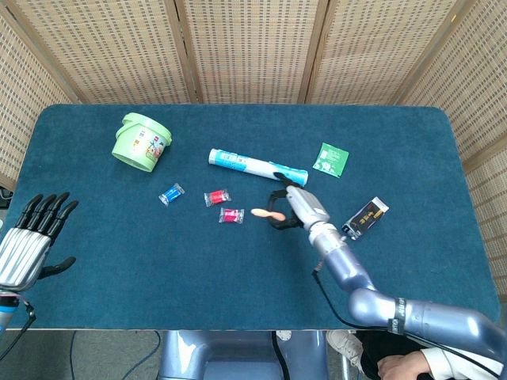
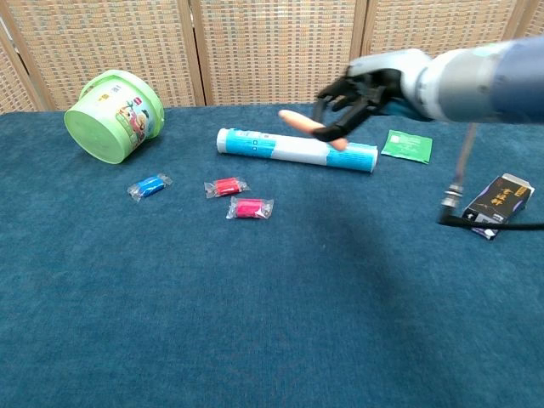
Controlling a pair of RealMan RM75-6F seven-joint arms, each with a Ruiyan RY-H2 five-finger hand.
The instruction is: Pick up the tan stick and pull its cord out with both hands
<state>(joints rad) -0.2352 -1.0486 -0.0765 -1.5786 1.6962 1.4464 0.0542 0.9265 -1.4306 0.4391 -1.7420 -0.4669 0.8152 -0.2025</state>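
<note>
Two robot hands show: our right robot hand (image 1: 297, 207) grips the tan stick (image 1: 267, 213), raised above the blue surface (image 1: 238, 277) near its middle, with the stick's free end pointing toward 9 o'clock, while our left robot hand (image 1: 30, 241) hangs released, fingers spread, over the surface near its edge at 8 o'clock. Beyond the stick at 12 o'clock we see a tube (image 1: 257, 167); two red packets (image 1: 224, 206) lie at its 9 o'clock, a green bucket (image 1: 141, 142) at 10 o'clock.

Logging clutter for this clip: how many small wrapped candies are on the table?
3: a blue candy below the green bucket, and two red candies side by side right of it.
</note>
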